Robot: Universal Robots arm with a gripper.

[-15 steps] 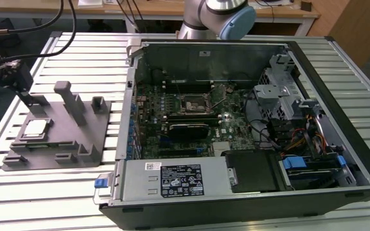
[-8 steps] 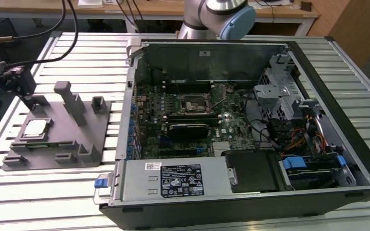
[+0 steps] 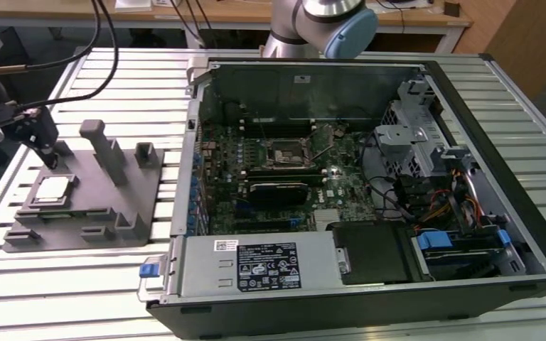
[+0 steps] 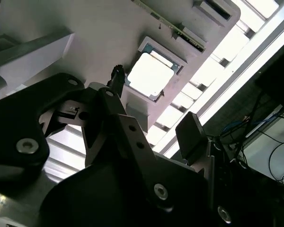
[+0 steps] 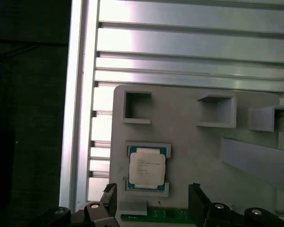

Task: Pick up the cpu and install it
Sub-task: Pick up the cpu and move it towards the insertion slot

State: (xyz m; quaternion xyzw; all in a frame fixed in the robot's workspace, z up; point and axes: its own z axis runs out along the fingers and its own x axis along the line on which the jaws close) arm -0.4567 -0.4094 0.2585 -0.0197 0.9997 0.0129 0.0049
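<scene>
- Slatted aluminium table (image 3: pixel 74 291) fills the exterior view. A wooden desk (image 3: pixel 207 11) runs behind it at 12 o'clock.
- Robot arm (image 3: pixel 320 21): base joints at 12 o'clock, behind the computer case.
- Computer case (image 3: pixel 301 82): open, lying on its side, from the centre out to 3 o'clock. The motherboard (image 3: pixel 340 177) is exposed, with the processor socket (image 3: pixel 286 151) near its middle and the power supply (image 3: pixel 244 266) at 6 o'clock.
- Grey fixture plate (image 3: pixel 79 213): on the table at 9 o'clock, well apart from the socket, with an upright post (image 3: pixel 102 149) rising from it.
- cpu (image 3: pixel 53 188): silver top up, lying flat in a recess on the 9 o'clock side of the plate.
- gripper (image 3: pixel 55 153): hangs just above the plate at 12 o'clock from the cpu. It touches nothing.
- Second wrist view: the black gripper (image 4: pixel 154 94) has its fingers (image 4: pixel 189 127) spread wide and holds nothing. The cpu (image 4: pixel 150 74) sits beyond them in its framed seat on the fixture plate (image 4: pixel 85 28), with the table (image 4: pixel 213 66) slats past the plate's edge.
- First wrist view: the gripper (image 5: pixel 152 189) has its jaws wide apart and empty. The cpu (image 5: pixel 146 166) lies square in its seat just beyond the fingertips and clear of them. A green circuit-board strip (image 5: pixel 156 216) lies between the fingers. The fixture plate (image 5: pixel 189 151) carries open square pockets, and the table (image 5: pixel 189 47) lies beyond it.
</scene>
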